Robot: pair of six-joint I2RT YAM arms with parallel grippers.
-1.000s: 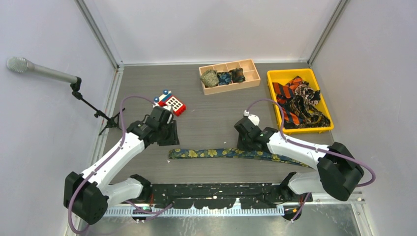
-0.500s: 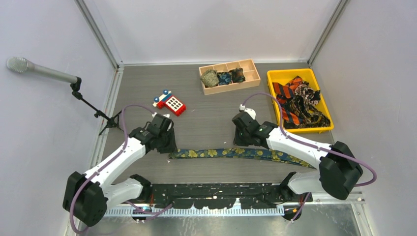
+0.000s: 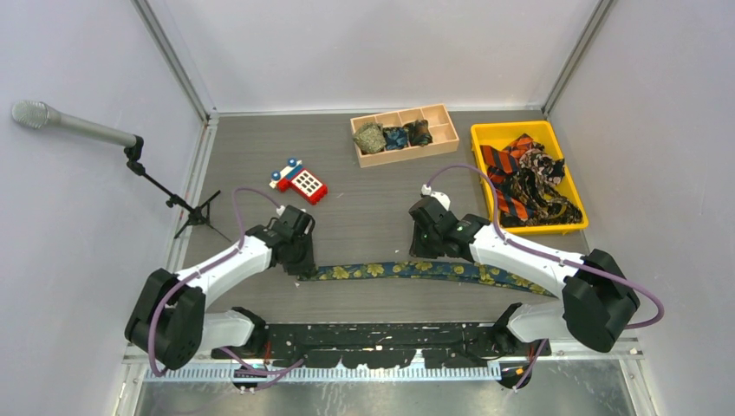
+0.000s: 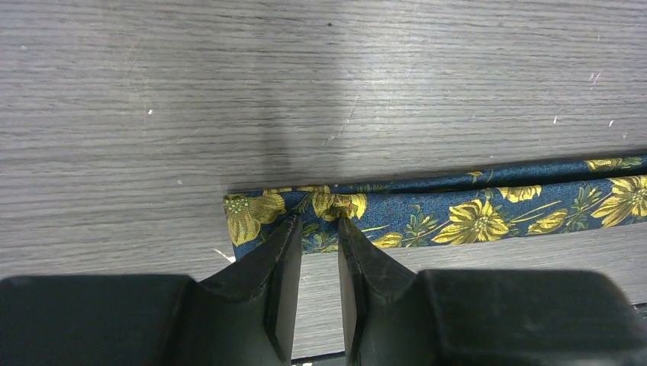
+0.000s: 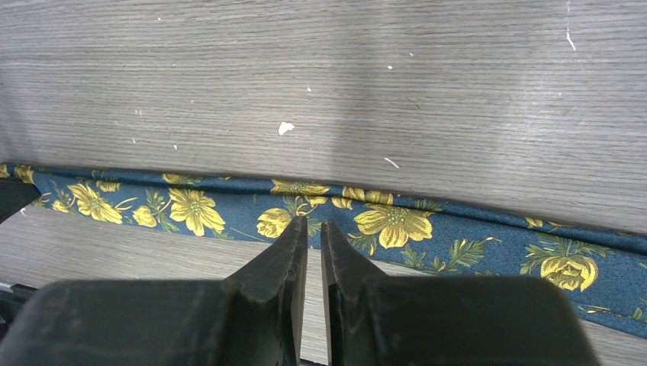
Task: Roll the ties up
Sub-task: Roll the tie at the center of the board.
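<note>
A navy tie with yellow-gold flowers lies flat across the table's front, running left to right. My left gripper is at its left end. In the left wrist view the fingers stand almost together and pinch a puckered bit of the tie near the end. My right gripper is over the tie's middle. In the right wrist view its jaws are slightly apart, tips above the tie. Three small coiled ties sit in a wooden box.
A yellow tray at the back right holds a heap of orange-striped and dark ties. A red-and-blue toy phone lies behind the left gripper. A microphone on a stand is at the left wall.
My left gripper has moved down onto the tie's left end. My right gripper has risen slightly above the tie.
</note>
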